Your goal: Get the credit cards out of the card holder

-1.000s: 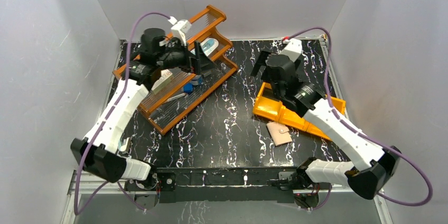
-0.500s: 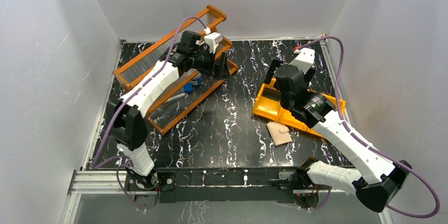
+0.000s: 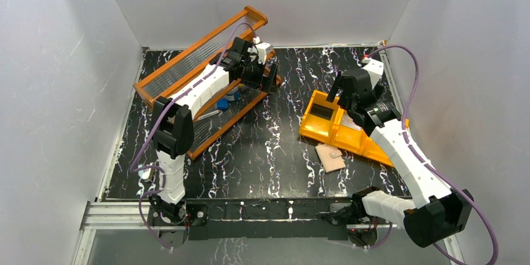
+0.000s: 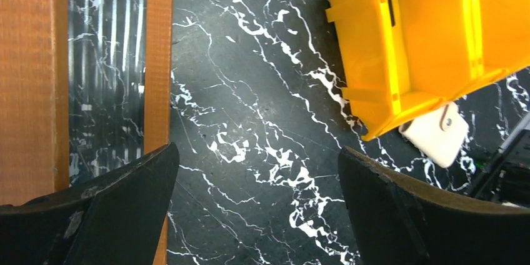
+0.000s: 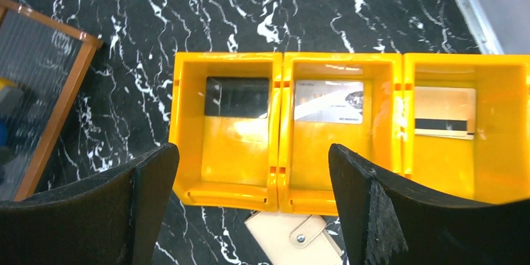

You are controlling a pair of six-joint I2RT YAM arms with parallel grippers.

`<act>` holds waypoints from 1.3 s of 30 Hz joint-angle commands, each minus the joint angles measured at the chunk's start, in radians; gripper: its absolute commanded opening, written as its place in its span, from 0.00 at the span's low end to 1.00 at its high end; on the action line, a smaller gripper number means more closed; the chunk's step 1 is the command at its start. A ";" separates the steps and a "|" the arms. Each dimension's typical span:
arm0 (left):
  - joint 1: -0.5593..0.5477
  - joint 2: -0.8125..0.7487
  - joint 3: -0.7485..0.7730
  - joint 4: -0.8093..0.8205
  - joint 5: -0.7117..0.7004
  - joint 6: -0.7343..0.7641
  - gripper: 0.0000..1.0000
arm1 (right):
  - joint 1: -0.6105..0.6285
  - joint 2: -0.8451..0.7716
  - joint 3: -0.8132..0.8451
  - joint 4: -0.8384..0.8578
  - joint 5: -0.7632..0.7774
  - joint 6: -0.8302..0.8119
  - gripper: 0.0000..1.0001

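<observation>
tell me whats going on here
Nothing is held right now. The right arm hovers with jaws open over the orange tray, which has one card in each of its three compartments. The card holder lies closed on the table at the tray's near edge. The left arm, jaws open, hangs by the wooden rack.

Left gripper (image 4: 256, 155) wide open, right gripper (image 5: 253, 149) wide open, both arms extended forward

Overhead, two downward wrists; common card holder (image 3: 329, 157)
</observation>
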 commanded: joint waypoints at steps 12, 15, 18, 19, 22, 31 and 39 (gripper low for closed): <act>0.043 -0.022 -0.027 0.002 -0.492 0.012 0.98 | -0.017 0.026 -0.002 0.003 -0.137 0.008 0.98; 0.085 -0.058 -0.083 0.014 -0.516 -0.003 0.98 | -0.020 0.032 -0.005 0.003 -0.147 0.008 0.98; 0.129 -0.103 -0.160 0.031 -0.523 -0.014 0.98 | -0.024 0.043 -0.005 0.004 -0.158 0.008 0.98; 0.145 -0.119 -0.181 0.036 -0.512 -0.021 0.98 | -0.024 0.046 -0.005 0.006 -0.161 0.008 0.98; 0.164 -0.169 -0.241 0.069 -0.420 -0.010 0.98 | -0.028 0.057 -0.009 0.016 -0.163 0.003 0.98; 0.099 -0.218 -0.258 0.141 -0.129 0.055 0.98 | -0.036 0.078 0.001 0.018 -0.155 -0.001 0.98; 0.025 -0.039 -0.052 0.222 -0.141 0.002 0.98 | -0.045 0.070 -0.002 0.011 -0.164 0.001 0.98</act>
